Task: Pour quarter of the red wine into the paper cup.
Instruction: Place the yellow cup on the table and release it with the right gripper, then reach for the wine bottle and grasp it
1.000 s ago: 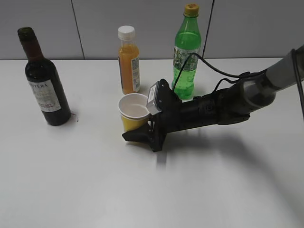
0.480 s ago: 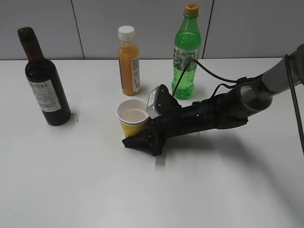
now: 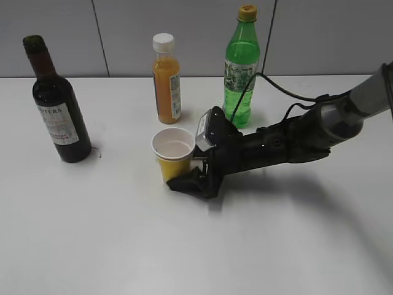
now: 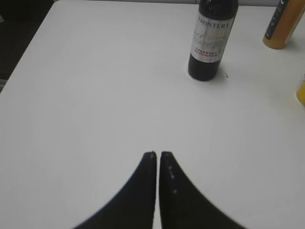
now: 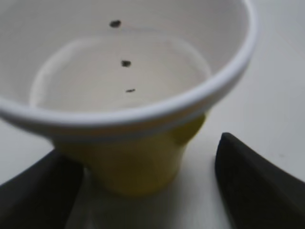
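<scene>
Fingers [image 5: 252,186] of the right gripper [image 5: 143,191] are spread wide on either side of the one paper cup [image 3: 172,152], with a gap seen at one side, so the cup is released. It stands upright on the white table [image 3: 123,246], near the middle. One red wine [image 3: 56,104] bottle is placed well apart at the left, upright. Two more bottles are counted behind the cup: one orange juice bottle [image 3: 166,78] and one green soda bottle [image 3: 241,67]. Over bare table, the left gripper [image 4: 157,164] is seen pressed closed, with nothing between its tips.
</scene>
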Controlling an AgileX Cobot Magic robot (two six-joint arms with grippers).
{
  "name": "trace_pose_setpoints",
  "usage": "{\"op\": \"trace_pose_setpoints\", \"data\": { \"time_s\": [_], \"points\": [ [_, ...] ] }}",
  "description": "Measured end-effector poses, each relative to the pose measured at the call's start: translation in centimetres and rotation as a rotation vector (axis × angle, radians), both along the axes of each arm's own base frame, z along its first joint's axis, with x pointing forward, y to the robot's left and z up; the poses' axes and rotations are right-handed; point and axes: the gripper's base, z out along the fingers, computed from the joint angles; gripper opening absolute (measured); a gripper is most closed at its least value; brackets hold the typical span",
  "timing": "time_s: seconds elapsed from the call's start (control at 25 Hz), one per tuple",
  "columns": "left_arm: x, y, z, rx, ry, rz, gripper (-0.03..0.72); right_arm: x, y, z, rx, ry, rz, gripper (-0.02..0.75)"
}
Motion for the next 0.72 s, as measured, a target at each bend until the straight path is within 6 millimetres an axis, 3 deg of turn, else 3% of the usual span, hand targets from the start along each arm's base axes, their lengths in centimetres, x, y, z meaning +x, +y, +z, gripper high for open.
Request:
{"op": "trace_pose_setpoints", "data": {
  "time_s": [0.32, 0.48, 0.72],
  "points": [
    [0.0, 0.0, 0.0, 0.0, 0.0, 0.0, -0.001, -0.4, -5.0, 1.7, -0.057, -0.021, -0.044, 0.659],
    [0.0, 0.0, 0.0, 0.0, 0.0, 0.0, -0.001, -0.2, -6.8, 3.6, -0.079, -0.059, -0.099, 0.656],
    [0.0, 0.0, 0.0, 0.0, 0.0, 0.0, -0.001, 0.5, -9.5, 7.4, -0.259, -0.175, -0.292, 0.621]
  ]
}}
